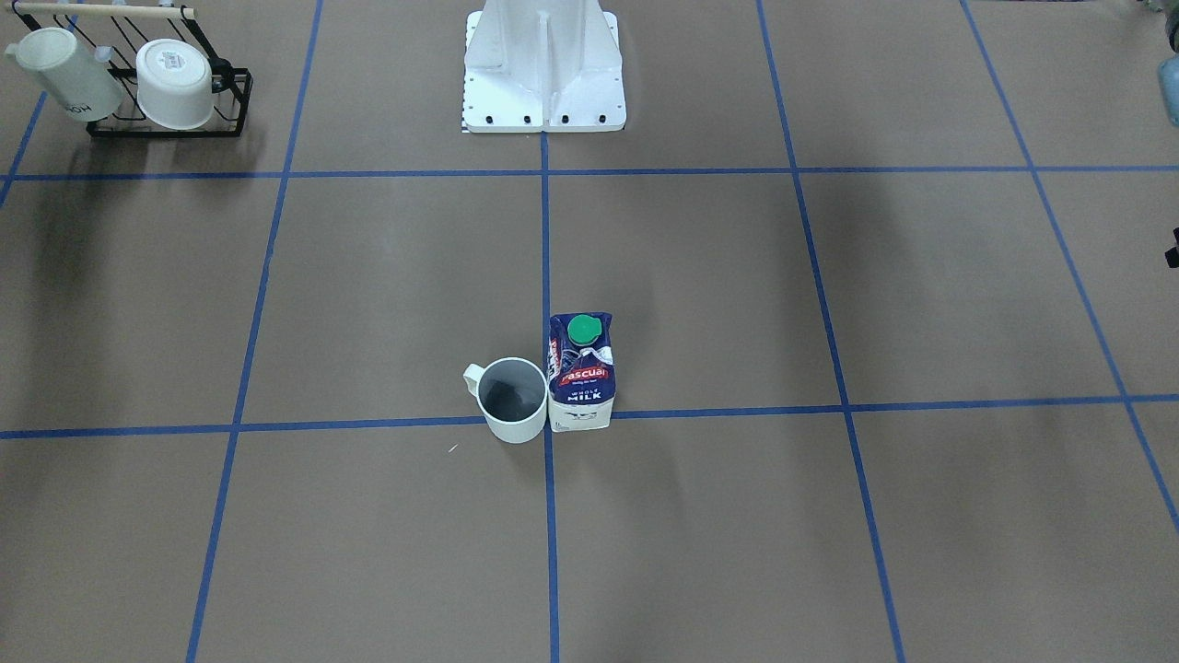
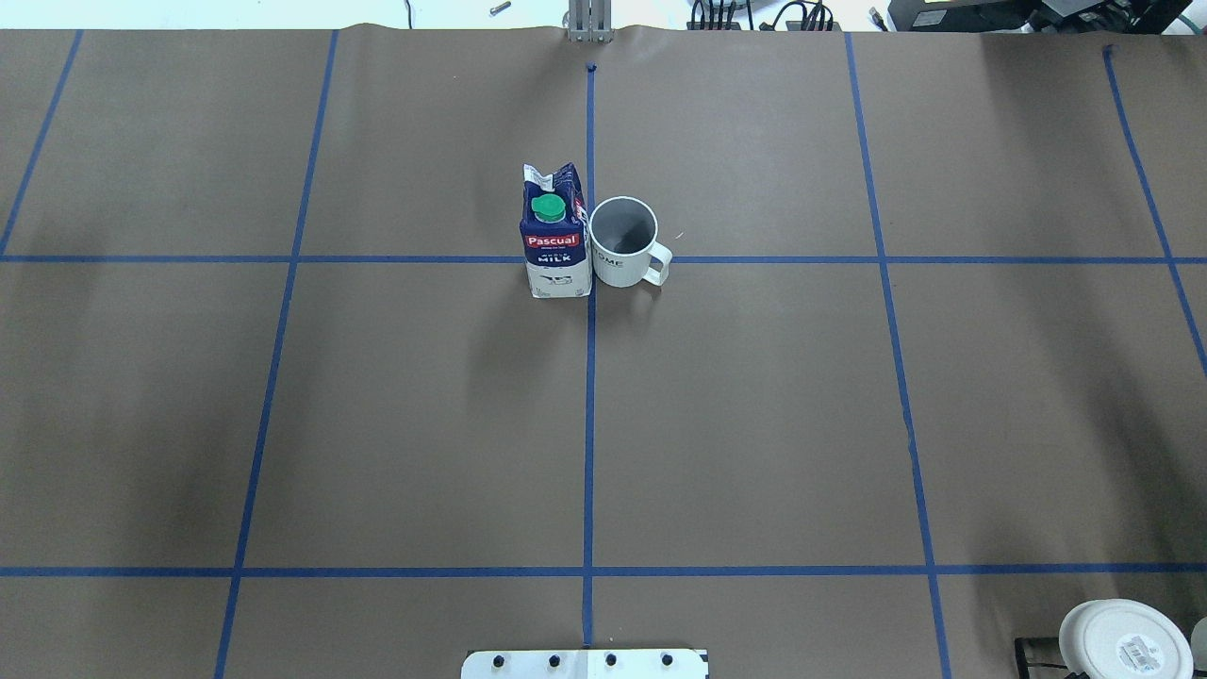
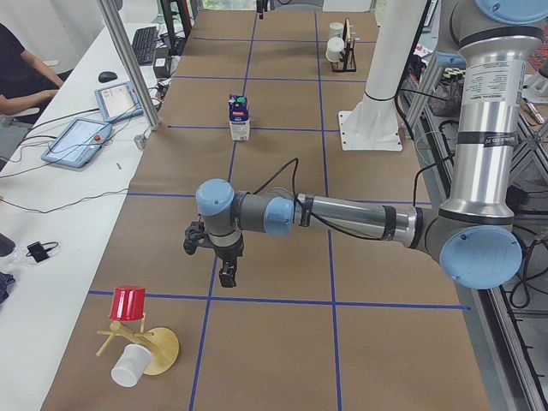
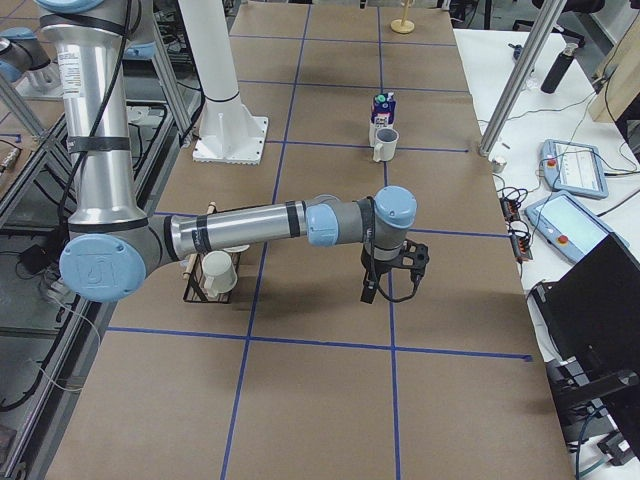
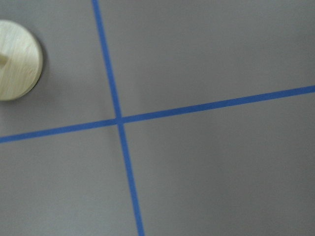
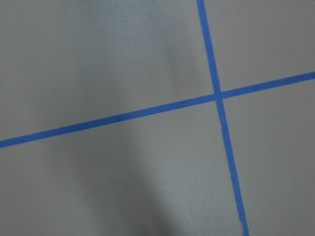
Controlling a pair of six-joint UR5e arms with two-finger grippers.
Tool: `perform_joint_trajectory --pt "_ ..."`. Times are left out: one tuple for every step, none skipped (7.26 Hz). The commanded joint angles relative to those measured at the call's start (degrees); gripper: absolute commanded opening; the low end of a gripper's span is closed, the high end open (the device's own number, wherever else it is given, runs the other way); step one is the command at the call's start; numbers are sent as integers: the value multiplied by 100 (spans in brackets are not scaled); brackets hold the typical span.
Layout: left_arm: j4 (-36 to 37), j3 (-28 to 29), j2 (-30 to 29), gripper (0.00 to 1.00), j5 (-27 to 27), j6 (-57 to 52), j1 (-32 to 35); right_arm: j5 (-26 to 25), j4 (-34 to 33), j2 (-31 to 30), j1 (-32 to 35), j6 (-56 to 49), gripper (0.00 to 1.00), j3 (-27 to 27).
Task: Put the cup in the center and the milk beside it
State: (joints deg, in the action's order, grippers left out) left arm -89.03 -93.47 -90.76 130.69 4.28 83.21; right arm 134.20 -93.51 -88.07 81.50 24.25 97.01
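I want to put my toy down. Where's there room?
The big brown squares between the milk and the robot base are bare. It's crowded where the cup stands right beside the milk.

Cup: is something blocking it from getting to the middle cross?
No, nothing visible is. The cup stands right at the crossing, on one side of the tape line, and the milk stands close beside it on the other side.
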Motion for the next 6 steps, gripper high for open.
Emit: perform_joint_trajectory --pt "-71 136 41 99 35 29 255 61 -18 -149 461 -52 100 -94" --pt "-70 127 41 99 36 29 370 27 -183 -105 507 -52 100 -103" --pt "-53 127 41 99 36 29 380 18 -324 -70 508 -52 100 -103" --pt "-53 127 41 99 36 29 380 35 -325 -52 508 -52 100 -94" --pt "-53 127 32 99 36 29 380 53 -325 -52 508 -52 100 -77" --pt "-53 110 32 99 36 29 380 53 -325 -52 508 -52 100 -59"
